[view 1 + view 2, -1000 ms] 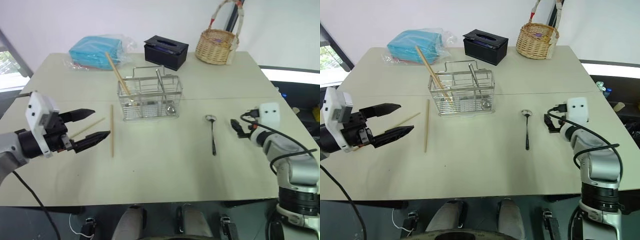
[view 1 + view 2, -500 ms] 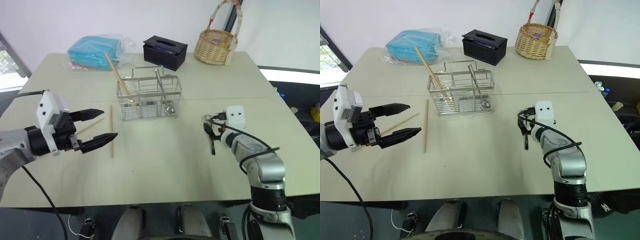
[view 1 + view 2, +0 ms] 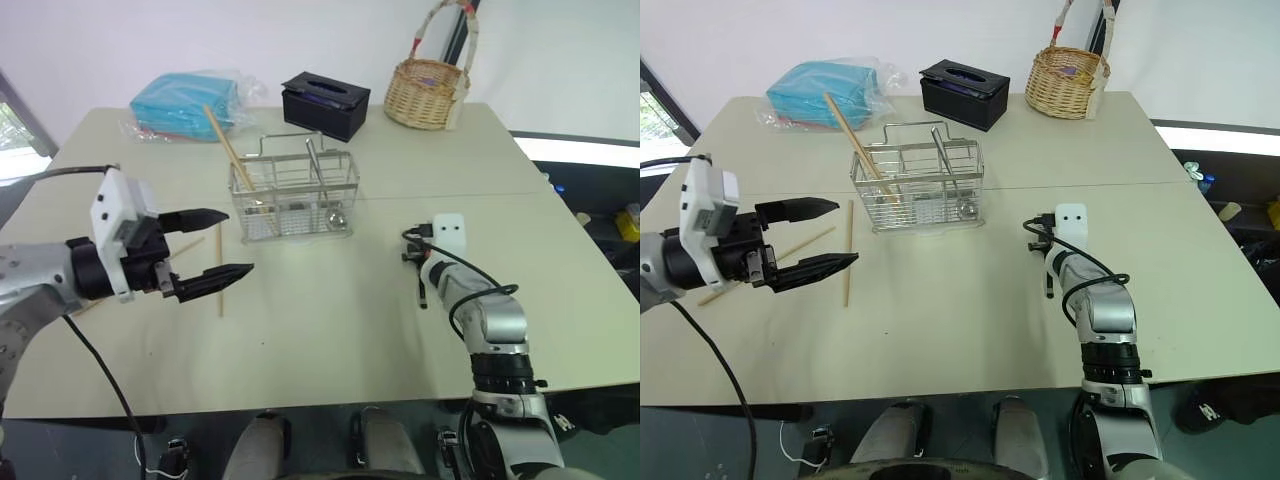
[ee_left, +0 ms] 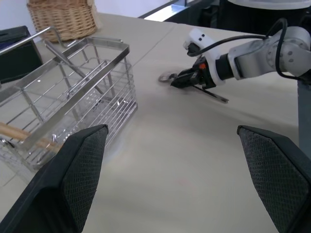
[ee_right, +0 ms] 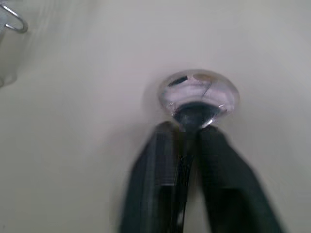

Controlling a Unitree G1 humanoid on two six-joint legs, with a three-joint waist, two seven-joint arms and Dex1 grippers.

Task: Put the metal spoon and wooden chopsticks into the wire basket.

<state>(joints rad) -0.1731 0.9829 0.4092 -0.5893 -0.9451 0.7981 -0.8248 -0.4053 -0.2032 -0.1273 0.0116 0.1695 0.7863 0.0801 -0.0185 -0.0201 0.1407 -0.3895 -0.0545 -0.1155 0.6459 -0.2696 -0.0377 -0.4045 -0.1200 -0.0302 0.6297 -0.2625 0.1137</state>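
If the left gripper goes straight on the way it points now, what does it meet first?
Probably nothing near. The open left gripper points across the bare table, passing in front of the wire basket. Further along that line is the right gripper, shut on the spoon. Depth is unclear.

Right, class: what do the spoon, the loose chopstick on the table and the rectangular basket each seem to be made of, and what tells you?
Metal spoon: polished metal, its bowl mirrors light.
Wooden chopstick: apparently bare wood, matte pale tan.
Wire basket: probably steel wire, a thin silvery grid with glints.
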